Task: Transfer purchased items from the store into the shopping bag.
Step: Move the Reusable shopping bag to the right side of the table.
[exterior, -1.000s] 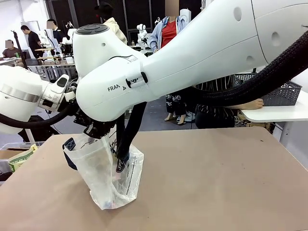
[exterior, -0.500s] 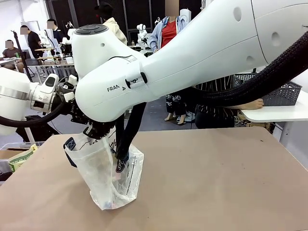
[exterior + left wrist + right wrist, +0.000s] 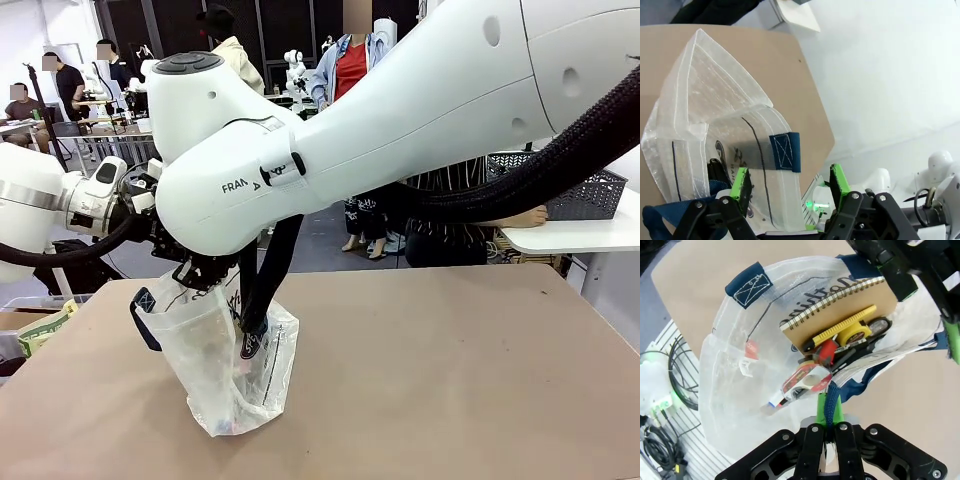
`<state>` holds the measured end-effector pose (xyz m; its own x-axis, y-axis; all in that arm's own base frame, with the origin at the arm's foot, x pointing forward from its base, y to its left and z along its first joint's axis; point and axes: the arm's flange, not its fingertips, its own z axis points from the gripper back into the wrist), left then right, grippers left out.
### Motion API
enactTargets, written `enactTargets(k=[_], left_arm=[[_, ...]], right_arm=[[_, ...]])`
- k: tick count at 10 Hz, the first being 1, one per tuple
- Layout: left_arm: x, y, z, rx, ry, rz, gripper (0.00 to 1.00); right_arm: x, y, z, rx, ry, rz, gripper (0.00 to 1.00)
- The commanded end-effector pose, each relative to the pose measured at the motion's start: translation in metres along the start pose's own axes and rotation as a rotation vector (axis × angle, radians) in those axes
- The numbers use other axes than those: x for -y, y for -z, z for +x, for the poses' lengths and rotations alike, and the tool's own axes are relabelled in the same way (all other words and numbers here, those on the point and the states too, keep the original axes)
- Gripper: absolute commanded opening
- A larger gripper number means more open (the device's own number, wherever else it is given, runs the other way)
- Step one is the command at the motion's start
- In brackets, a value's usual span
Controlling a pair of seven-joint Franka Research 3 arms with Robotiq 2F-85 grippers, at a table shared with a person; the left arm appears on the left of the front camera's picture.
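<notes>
Front view: table (image 3: 450, 370) first, then shopping bag (image 3: 225, 365) standing near its left edge, mouth held up by right arm. Right gripper (image 3: 829, 407) pinched tight on navy strap (image 3: 830, 405); left gripper (image 3: 790, 185) spread wide astride bag rim. Inside: notebook (image 3: 840, 305), yellow-and-black tools (image 3: 850, 327), small packets (image 3: 805, 382). Packing step, seemingly late; next, probably letting go without tipping the bag.

Translucent crinkled plastic shopping bag (image 3: 230, 370) — woven navy cloth strap (image 3: 829, 407), matt brown table (image 3: 450, 380), glossy white arm (image 3: 400, 120)
</notes>
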<state>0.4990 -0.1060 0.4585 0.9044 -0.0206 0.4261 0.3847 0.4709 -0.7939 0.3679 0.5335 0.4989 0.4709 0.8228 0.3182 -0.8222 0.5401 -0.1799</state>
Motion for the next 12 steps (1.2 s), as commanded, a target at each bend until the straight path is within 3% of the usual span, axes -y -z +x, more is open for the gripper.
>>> enactTargets(k=[1,8,12], left_arm=[[0.000,0.009,0.004,0.006,0.000,0.085,0.81],[0.000,0.022,0.009,0.068,-0.046,0.283,0.81],[0.028,0.022,-0.006,0.112,0.004,0.407,0.81]], right_arm=[[-0.008,0.003,0.006,-0.014,-0.006,-0.041,0.00],[-0.009,0.004,0.004,-0.003,-0.012,-0.036,0.00],[-0.008,0.004,0.004,-0.004,-0.011,-0.030,0.00]])
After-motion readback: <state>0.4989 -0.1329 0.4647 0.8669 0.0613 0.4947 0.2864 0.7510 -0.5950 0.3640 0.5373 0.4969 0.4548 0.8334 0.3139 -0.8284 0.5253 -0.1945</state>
